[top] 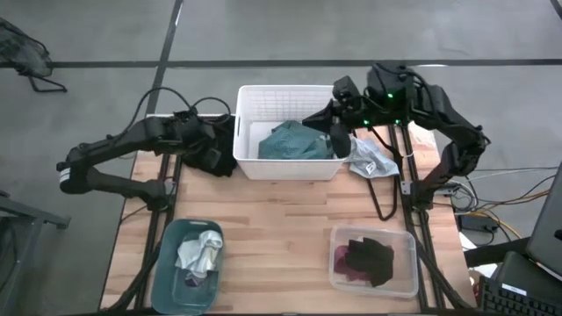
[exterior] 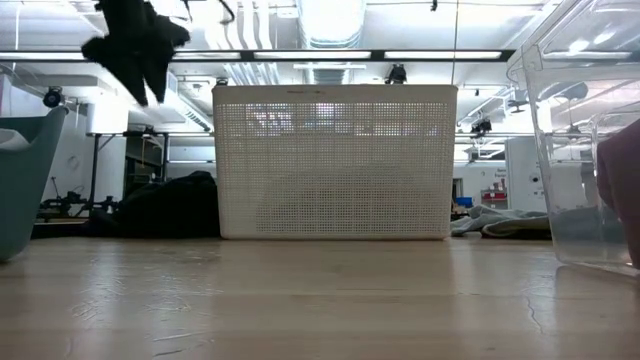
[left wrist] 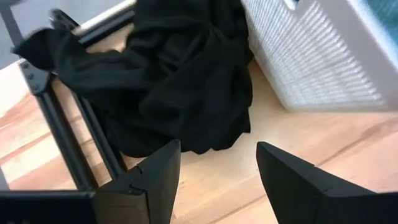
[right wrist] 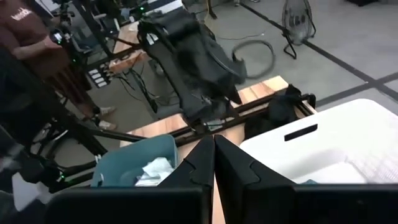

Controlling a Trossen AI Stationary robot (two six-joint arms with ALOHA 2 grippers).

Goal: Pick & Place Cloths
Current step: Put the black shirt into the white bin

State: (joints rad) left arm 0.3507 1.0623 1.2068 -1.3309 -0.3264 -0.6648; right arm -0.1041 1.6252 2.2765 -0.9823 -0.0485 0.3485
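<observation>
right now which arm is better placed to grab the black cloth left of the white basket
Left. Its open gripper points straight at the black cloth, close by beside the white basket. The right gripper is shut over the basket's far side, above the teal cloth.

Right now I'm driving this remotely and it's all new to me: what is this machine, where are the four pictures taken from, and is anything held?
Two dark robot arms work at a wooden table. One camera looks down from above, one sits at table height, and one rides on each wrist. The left gripper hangs open over a black cloth beside the white basket, holding nothing. The right gripper is shut above that basket, where a teal cloth lies. A teal bin holds a white-grey cloth; a clear bin holds dark and maroon cloths.
</observation>
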